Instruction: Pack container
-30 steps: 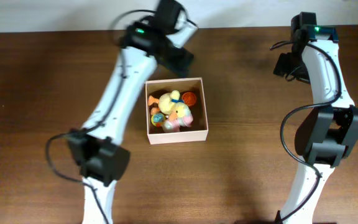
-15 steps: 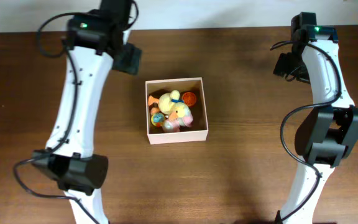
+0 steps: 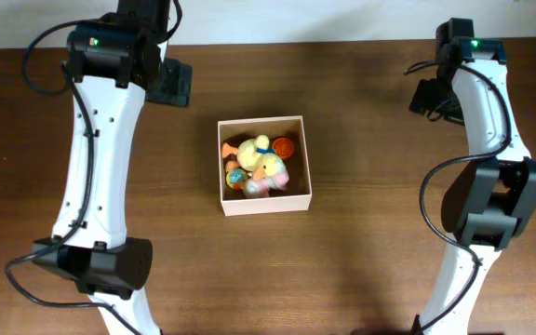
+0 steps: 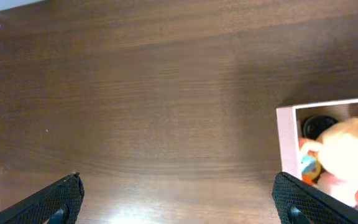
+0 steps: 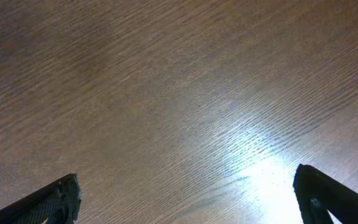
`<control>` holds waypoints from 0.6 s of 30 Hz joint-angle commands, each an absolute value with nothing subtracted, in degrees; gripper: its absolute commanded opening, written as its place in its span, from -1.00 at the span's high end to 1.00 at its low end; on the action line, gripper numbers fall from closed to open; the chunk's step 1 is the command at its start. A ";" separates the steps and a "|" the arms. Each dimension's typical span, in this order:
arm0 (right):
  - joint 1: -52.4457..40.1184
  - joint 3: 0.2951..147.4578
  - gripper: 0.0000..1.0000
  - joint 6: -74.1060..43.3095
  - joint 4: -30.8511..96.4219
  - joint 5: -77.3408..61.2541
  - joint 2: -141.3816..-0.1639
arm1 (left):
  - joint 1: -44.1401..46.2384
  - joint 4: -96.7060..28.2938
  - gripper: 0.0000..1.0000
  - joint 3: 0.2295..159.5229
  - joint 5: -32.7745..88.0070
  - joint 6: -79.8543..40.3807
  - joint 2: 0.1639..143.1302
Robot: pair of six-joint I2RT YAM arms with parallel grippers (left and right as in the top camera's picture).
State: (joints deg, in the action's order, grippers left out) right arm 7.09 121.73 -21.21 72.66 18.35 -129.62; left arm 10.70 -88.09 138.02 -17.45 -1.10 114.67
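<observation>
- We see the container (image 3: 265, 201) sitting square on the middle of the dark wood counter (image 3: 370, 270), between the two arms and somewhat closer to the left one.
- Its thin pale walls stand upright and its top is open, with tan cardboard showing along the far inside edge.
- Small toys fill the container: a yellow plush toy (image 3: 266, 160) lies on top, an orange round piece (image 3: 283, 147) sits at the far right corner, and bits of blue, pink and orange show around them. We cannot make out what each small piece is.
- The left arm (image 3: 96, 158) reaches up the left side of the counter, its wrist to the far left of the container and well apart from it.
- The left jaws are spread wide with nothing between them. In the left wrist view, only bare wood lies between the two black tips.
- That same view catches one corner of the container at its right edge, with the plush toy and a dark round object inside. The box touches neither tip.
- The right arm (image 3: 487, 102) stands at the right side of the counter, its wrist near the far edge and well away from the container.
- The right jaws are likewise spread wide and hold nothing, with plain wood grain and a bright glare patch between the tips.
</observation>
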 commanded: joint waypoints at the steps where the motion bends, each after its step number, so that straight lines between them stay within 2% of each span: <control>1: 7.16 121.78 -0.97 -22.17 72.62 18.46 -129.73 | 10.70 -90.04 -0.99 138.96 -18.41 0.71 113.49; 7: 7.16 121.78 -0.98 -22.17 72.62 18.46 -129.73 | 9.72 -96.71 -0.98 138.93 -19.05 -5.34 112.27; 14: 7.16 121.78 -0.97 -22.17 72.62 18.46 -129.73 | 6.57 -96.09 -0.98 138.89 -17.32 -5.80 106.48; 18: 7.16 121.78 -0.97 -22.17 72.62 18.46 -129.73 | 4.75 -91.72 -0.98 138.78 -17.32 -5.78 101.12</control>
State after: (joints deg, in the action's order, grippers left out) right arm 7.09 121.73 -21.23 72.66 18.37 -129.62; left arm 6.17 -94.00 138.02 -17.41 -4.60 107.63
